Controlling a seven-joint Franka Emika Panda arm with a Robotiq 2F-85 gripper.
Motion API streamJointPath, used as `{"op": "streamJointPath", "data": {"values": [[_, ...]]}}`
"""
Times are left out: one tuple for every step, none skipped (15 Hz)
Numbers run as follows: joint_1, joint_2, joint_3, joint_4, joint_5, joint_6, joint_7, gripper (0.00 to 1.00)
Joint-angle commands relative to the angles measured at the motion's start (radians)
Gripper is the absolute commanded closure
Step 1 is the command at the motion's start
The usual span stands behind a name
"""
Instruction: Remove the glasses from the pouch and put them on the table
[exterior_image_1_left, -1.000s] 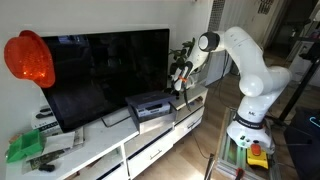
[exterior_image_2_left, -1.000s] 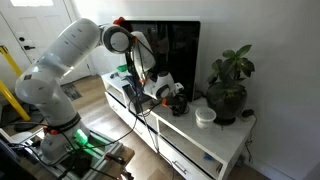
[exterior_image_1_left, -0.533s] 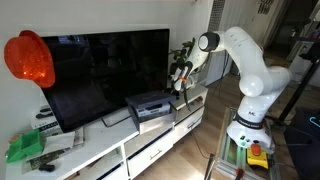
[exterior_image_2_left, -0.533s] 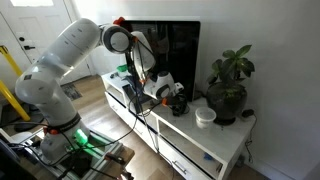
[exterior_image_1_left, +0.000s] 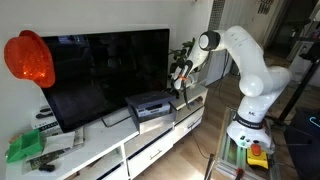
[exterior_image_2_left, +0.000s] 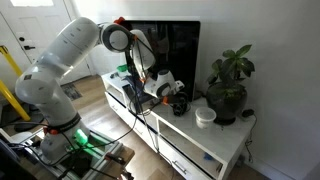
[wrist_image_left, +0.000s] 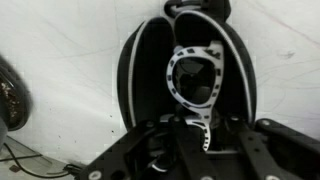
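Shifting slightly this past second, your gripper straddles the glasses in the pouch, clamped or not unclear, removal not begun.

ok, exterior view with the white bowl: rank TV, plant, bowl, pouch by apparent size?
1. TV, largest, even partly behind the arm.
2. plant.
3. bowl and pouch: these look alike, and the pouch is partly hidden, so I won't rank them.
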Motion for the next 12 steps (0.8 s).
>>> {"op": "streamJointPath", "data": {"values": [[-0.013, -0.052, 0.009, -0.040, -0.023, 0.010, -0.014, 0.93], [-0.014, -0.060, 0.011, -0.046, -0.025, 0.013, -0.018, 0.93], [-0.012, -0.068, 0.009, -0.053, -0.025, 0.016, -0.019, 0.93], [-0.010, -0.080, 0.009, -0.064, -0.026, 0.018, -0.019, 0.93], [-0.010, -0.091, 0.009, -0.072, -0.026, 0.018, -0.021, 0.93], [-0.011, -0.104, 0.011, -0.086, -0.027, 0.016, -0.022, 0.93], [-0.017, -0.117, 0.019, -0.099, -0.031, 0.012, -0.027, 0.93], [-0.023, -0.132, 0.028, -0.115, -0.034, 0.006, -0.032, 0.93], [-0.027, -0.145, 0.032, -0.130, -0.040, 0.005, -0.037, 0.93], [-0.036, -0.161, 0.042, -0.147, -0.046, 0.001, -0.043, 0.93], [-0.040, -0.178, 0.046, -0.167, -0.050, -0.001, -0.046, 0.93], [-0.046, -0.196, 0.054, -0.186, -0.054, -0.006, -0.050, 0.93]]}}
